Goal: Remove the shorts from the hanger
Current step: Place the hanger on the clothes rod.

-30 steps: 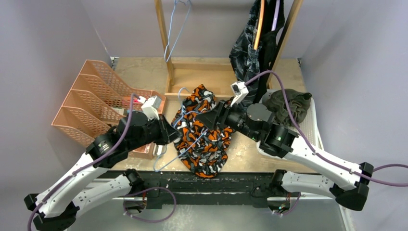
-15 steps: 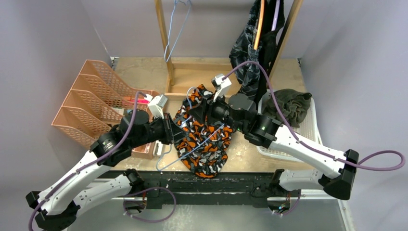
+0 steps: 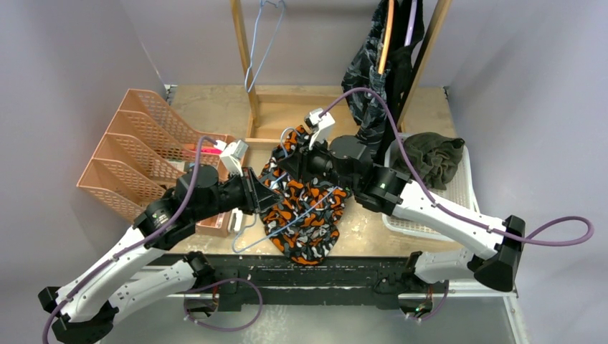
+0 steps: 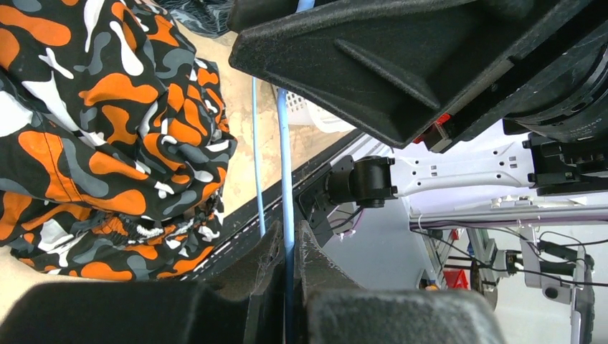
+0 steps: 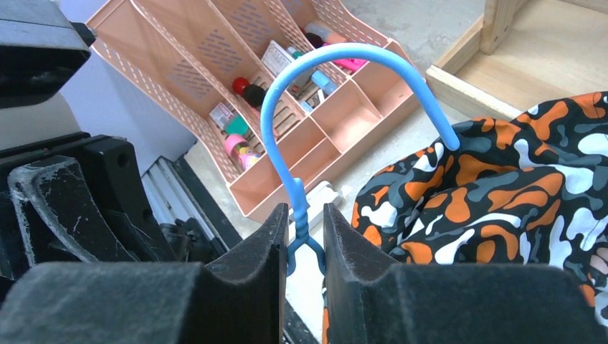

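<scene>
Unless the right gripper, hold unclear, secures the hanger, its wire clenched by the left gripper may twist, snagging shorts.

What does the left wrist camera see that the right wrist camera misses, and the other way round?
Left wrist only: a straight stretch of the blue hanger pinched in the left pincer, the table edge, a white arm.
Right wrist only: the hanger's hook, its twisted neck between the right pincer fingers, a peach organizer, a wooden frame.
Both: the hanger and the orange camouflage shorts.
</scene>
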Robot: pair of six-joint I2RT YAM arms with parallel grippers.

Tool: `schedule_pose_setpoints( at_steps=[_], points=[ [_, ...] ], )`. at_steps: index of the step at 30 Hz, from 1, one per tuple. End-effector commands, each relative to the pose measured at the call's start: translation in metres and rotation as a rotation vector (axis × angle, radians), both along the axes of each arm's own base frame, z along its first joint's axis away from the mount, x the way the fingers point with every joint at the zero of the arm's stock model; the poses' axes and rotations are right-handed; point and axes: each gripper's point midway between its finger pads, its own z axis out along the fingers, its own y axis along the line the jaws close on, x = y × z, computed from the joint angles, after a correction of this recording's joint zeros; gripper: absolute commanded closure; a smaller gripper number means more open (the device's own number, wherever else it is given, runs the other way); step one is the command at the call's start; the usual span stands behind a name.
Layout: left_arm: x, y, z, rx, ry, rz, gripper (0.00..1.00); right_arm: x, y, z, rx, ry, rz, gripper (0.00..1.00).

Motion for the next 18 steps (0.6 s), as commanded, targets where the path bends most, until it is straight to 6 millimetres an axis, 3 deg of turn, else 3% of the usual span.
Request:
schedule_pose_setpoints(
  at_steps=[1, 4, 6, 8, 12, 18],
  points=[
    [-0.002, -0.004, 0.017, -0.066, -0.035, -0.018, 1.0, 0.0, -0.003, 0.033, 0.069, -0.05, -0.009, 0.84],
    [-0.001, -0.003, 0.014, -0.053, -0.03, -0.013, 1.0, 0.003, -0.01, 0.04, 0.095, -0.056, -0.045, 1.0],
    [0.0, -0.001, 0.013, -0.043, -0.027, -0.001, 0.97, 0.004, -0.015, 0.043, 0.1, -0.064, -0.067, 1.0],
    [0.001, 0.001, 0.015, -0.041, -0.031, 0.014, 0.81, 0.006, -0.019, 0.045, 0.1, -0.074, -0.086, 1.0],
    [0.0, 0.009, 0.022, -0.038, -0.049, 0.031, 0.58, 0.017, -0.031, 0.045, 0.05, -0.1, -0.164, 1.0],
    [-0.008, 0.034, 0.01, 0.109, -0.049, 0.052, 0.46, 0.043, -0.056, 0.037, -0.124, -0.16, -0.318, 1.0]
  ],
)
